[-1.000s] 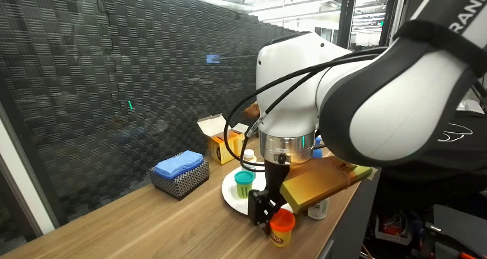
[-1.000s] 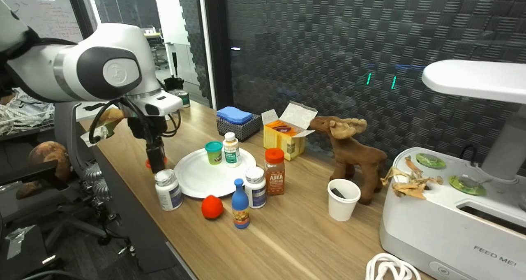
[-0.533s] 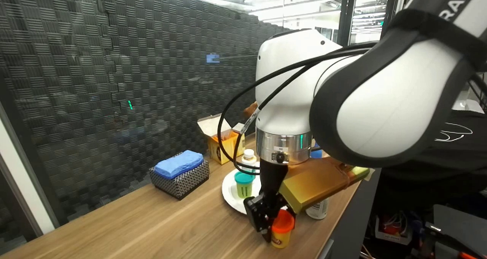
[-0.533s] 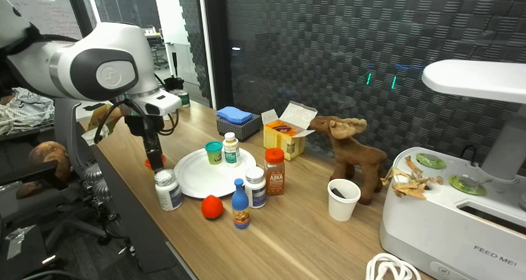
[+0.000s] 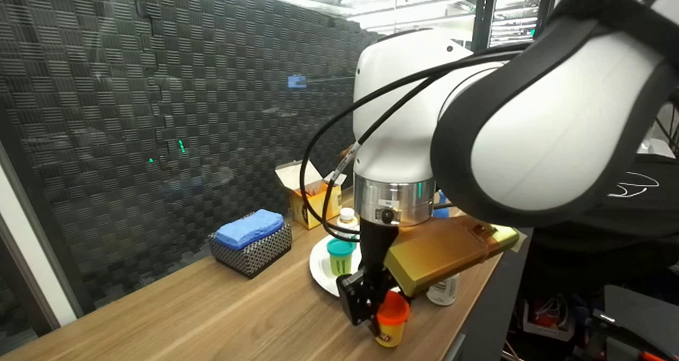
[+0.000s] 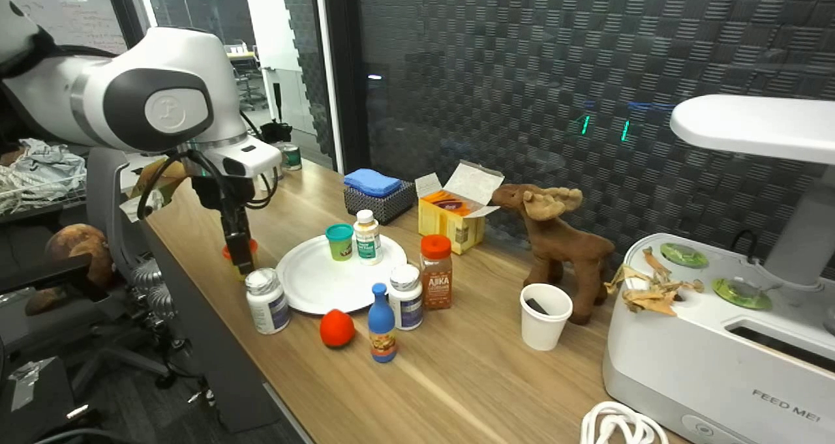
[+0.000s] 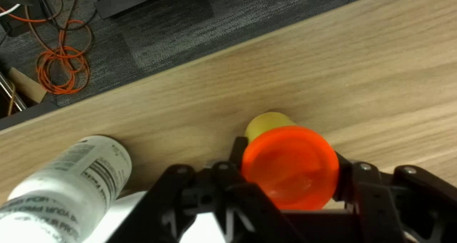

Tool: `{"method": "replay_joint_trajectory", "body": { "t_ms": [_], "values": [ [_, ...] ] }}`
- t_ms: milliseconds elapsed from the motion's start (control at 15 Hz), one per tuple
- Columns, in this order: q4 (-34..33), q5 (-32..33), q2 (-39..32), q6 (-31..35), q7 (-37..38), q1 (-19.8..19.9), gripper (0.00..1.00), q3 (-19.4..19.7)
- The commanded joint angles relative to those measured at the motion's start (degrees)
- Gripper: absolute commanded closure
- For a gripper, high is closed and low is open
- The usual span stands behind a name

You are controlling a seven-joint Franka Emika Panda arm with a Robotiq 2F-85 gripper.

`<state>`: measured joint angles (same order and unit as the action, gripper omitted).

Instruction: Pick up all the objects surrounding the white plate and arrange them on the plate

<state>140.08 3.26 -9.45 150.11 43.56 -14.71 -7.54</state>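
My gripper has its fingers against both sides of the orange lid of a yellow tub, which is close to the table, slightly tilted. On the white plate stand a green tub with a teal lid and a white-capped bottle. Around the rim are a white bottle, a red round thing, a blue bottle, another white bottle and a red-capped jar. In the wrist view a white bottle lies left of my fingers.
Behind the plate are a dark patterned box with a blue pad and an open yellow carton. A toy moose, a paper cup and a white appliance stand farther along. The table edge runs near the tub.
The gripper's fingers have come together on the orange lid. Arm and tub have shifted slightly, leftward in both exterior views, and the tub now leans a little.
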Motion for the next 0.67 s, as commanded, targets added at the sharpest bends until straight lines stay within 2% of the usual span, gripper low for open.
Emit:
{"method": "replay_joint_trajectory", "body": {
  "t_ms": [0,267,600],
  "values": [
    [-0.5,3.6,4.0,-1.0,5.6,-0.5,0.78,1.6],
    [-3.3,8.5,3.8,-2.2,9.8,1.1,0.78,3.2],
    [-6.1,7.5,-0.3,-0.7,7.2,3.5,0.78,4.5]
  ]
}}
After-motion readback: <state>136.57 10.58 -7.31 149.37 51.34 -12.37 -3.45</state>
